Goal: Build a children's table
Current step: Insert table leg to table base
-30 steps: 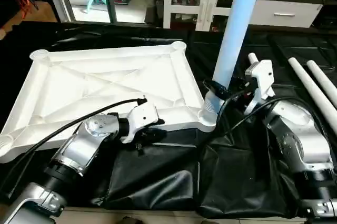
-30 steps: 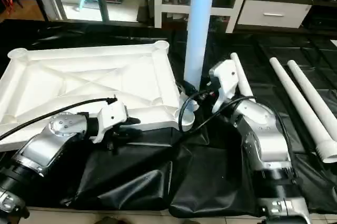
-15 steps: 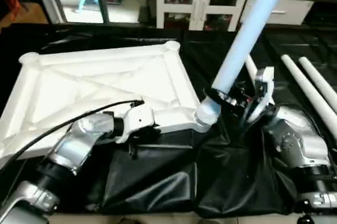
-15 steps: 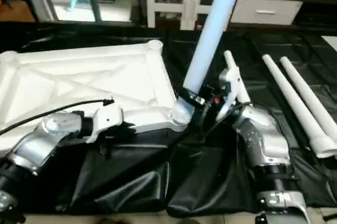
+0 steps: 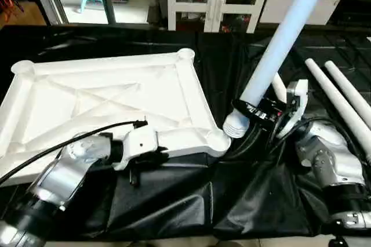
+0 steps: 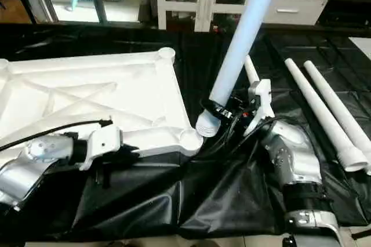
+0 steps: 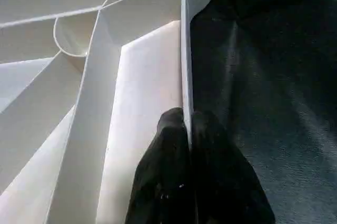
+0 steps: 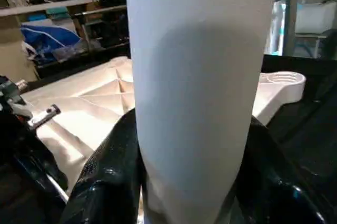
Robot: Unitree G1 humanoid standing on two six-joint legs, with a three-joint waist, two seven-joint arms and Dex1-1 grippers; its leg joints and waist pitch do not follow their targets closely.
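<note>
Top [image 5: 110,93] lies ribs-up on black sheet [image 5: 174,195], centre-left of frame. L gripper [image 7: 189,129] pinches its near rim, fingers closed on the wall. R gripper [image 5: 261,113] clamps a tilted leg [image 5: 278,44] w/ its base just beside the top's near-right socket [image 5: 215,141]. Three more legs [image 6: 324,113] lie at right.

The robot's left arm reaches forward and inward, its left gripper [image 7: 189,145] pinched closed on the thin rim of the table top [image 7: 185,40]. The right arm bends inward, its right gripper [image 5: 255,111] clamped around a tilted leg [image 5: 278,44] near the leg's lower end.
</note>
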